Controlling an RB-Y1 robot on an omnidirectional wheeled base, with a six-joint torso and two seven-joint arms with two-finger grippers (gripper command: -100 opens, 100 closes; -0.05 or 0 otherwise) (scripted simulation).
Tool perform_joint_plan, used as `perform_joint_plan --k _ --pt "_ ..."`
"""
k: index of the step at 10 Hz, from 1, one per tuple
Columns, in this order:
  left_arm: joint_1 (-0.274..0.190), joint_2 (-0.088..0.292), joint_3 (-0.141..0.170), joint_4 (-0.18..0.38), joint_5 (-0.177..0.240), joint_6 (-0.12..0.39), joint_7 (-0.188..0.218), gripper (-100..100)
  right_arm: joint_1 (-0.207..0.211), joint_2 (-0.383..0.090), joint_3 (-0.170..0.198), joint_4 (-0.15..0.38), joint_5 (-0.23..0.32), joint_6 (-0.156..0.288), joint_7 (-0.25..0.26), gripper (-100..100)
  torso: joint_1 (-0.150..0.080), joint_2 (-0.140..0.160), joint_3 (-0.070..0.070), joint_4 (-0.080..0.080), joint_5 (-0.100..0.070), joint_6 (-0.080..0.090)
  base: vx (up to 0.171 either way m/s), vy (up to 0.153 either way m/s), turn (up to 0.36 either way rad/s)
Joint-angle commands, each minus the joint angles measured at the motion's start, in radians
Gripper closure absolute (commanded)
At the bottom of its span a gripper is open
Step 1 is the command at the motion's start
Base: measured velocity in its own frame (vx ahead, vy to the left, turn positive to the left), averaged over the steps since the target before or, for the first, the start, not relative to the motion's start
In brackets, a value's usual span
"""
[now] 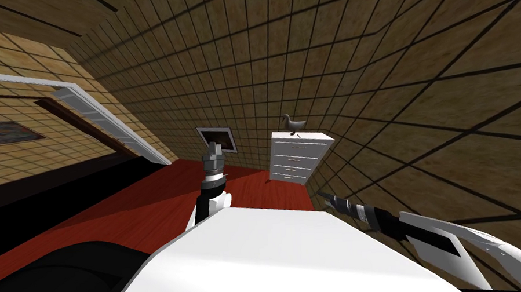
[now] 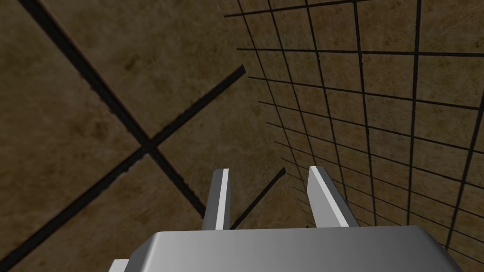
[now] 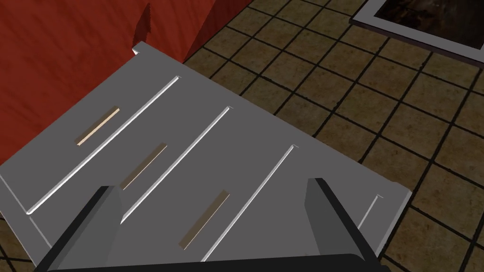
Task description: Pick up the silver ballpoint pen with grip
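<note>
My right gripper (image 1: 320, 193) is low at my right side and aims at a white chest of drawers (image 1: 298, 156). In the right wrist view its fingers (image 3: 212, 183) are open, with nothing between them, in front of the drawer fronts (image 3: 189, 141) with their thin bar handles. My left gripper (image 1: 214, 148) is raised ahead of my chest toward the tiled wall. Its fingers (image 2: 269, 169) are apart with nothing between them, a narrower gap than the right's.
A small grey bird figure (image 1: 293, 124) stands on top of the chest. A framed picture (image 1: 218, 139) hangs on the wall beside it. The floor (image 1: 142, 203) is red wood. A white door frame (image 1: 100, 116) and a black area (image 1: 24, 189) lie to the left.
</note>
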State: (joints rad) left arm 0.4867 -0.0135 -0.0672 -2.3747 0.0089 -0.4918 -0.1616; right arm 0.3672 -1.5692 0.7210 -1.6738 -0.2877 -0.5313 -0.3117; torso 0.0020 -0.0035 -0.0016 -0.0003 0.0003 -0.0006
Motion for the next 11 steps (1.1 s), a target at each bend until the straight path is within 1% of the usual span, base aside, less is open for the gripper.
perform_joint_plan --k 1,2,3,5,6,7,8,9,10,11 --pt "0.000 0.000 0.000 0.000 0.000 0.000 0.000 0 0.005 -0.050 0.007 0.009 -0.013 -0.004 -0.007 -100 0.000 0.000 0.000 0.000 0.000 0.000 0.046 0.024 0.078" --pt "0.000 0.000 0.000 0.000 0.000 0.000 0.000 0 0.005 -0.066 0.007 0.009 -0.013 -0.004 -0.007 -100 0.000 0.000 0.000 0.000 0.000 0.001 0.020 0.010 -0.012" --pt "0.000 0.000 0.000 0.000 0.000 0.000 0.000 0 -0.004 -0.100 0.032 0.030 -0.028 -0.003 -0.025 -100 -0.001 0.001 0.000 0.000 0.000 0.001 0.039 0.025 0.119" --pt "0.000 0.000 0.000 0.000 0.000 0.000 0.000 0 -0.004 -0.143 0.032 0.030 -0.028 -0.003 -0.025 -100 0.000 -0.001 -0.001 0.000 0.000 0.000 0.043 0.018 0.042" --pt "0.000 0.000 0.000 0.000 0.000 0.000 0.000 0 -0.013 -0.180 0.057 0.050 -0.042 -0.001 -0.043 -100 -0.001 0.000 0.000 0.000 0.000 0.001 0.062 0.010 0.115" --pt "0.000 0.000 0.000 0.000 0.000 0.000 0.000 0 -0.013 -0.206 0.057 0.050 -0.042 -0.001 -0.043 -100 -0.001 -0.001 -0.001 0.000 0.000 0.000 0.065 0.017 0.098" --pt "0.000 0.000 0.000 0.000 0.000 0.000 0.000 0 -0.022 -0.243 0.079 0.068 -0.056 0.000 -0.060 -100 0.000 -0.002 -0.001 0.000 0.000 0.000 0.086 0.019 0.137" --pt "0.000 0.000 0.000 0.000 0.000 0.000 0.000 0 -0.022 -0.280 0.079 0.068 -0.056 0.000 -0.060 -100 0.000 -0.003 -0.002 -0.001 0.000 0.000 0.090 0.008 0.090" --pt "0.000 0.000 0.000 0.000 0.000 0.000 0.000 0 -0.022 -0.292 0.079 0.068 -0.056 0.000 -0.060 -100 0.000 -0.003 -0.002 -0.001 0.000 0.000 0.045 0.009 0.001" --pt "0.000 0.000 0.000 0.000 0.000 0.000 0.000 0 -0.031 -0.333 0.101 0.084 -0.069 0.002 -0.077 -100 -0.001 -0.001 -0.001 0.000 0.000 0.001 0.074 0.016 0.132"
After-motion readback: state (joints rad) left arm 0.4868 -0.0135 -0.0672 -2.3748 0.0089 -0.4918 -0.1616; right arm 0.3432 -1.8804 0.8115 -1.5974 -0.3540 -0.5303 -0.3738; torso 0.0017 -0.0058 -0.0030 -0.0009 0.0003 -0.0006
